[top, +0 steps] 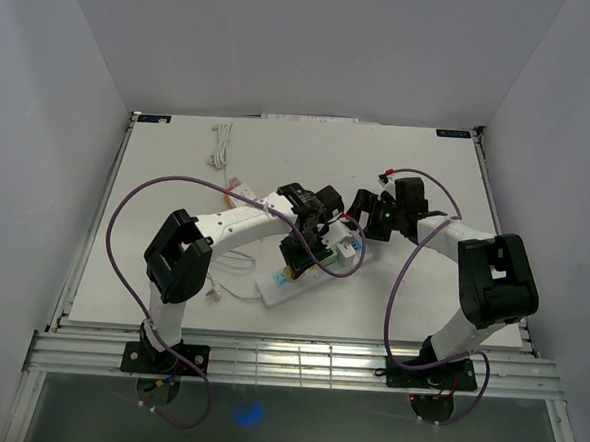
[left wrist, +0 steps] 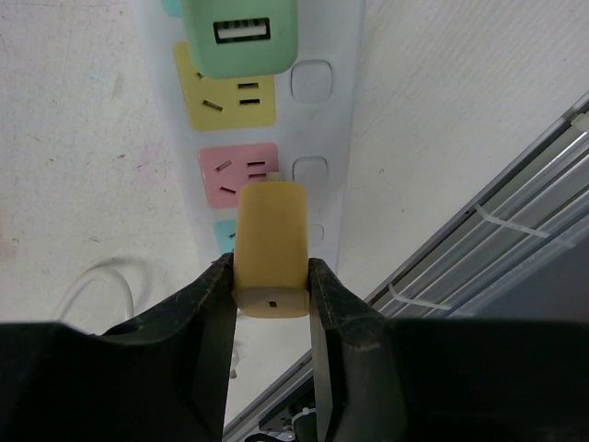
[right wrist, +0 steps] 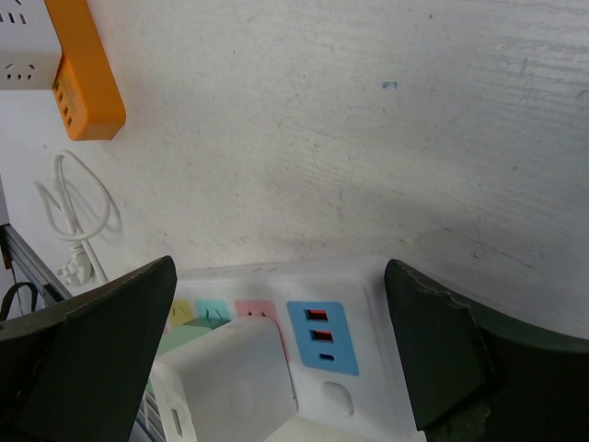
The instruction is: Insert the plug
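The left claw [left wrist: 271, 276] is closed on a yellow plug [left wrist: 271, 244], one finger [left wrist: 216, 304] pressed against each of its sides. The plug hangs over a white power strip [left wrist: 345, 110] near the middle of the table [top: 427, 189]. In the left wrist view, the plug's far end reaches the near edge of the pink socket [left wrist: 235, 170] and its body covers most of a teal socket just nearer. I cannot tell whether its prongs touch the strip. Beyond the pink socket lies a yellow socket [left wrist: 221, 101], and past that a green charger [left wrist: 241, 37] is plugged in.

The right claw [right wrist: 281, 285] is wide open and holds nothing. It hovers over the strip's other end, where a white charger [right wrist: 225, 378] sits beside a blue panel of ports [right wrist: 322, 336].

A second strip with an orange end [right wrist: 83, 69] lies on the table farther off, well apart from the first. A coiled white cable [right wrist: 78, 221] rests near it.
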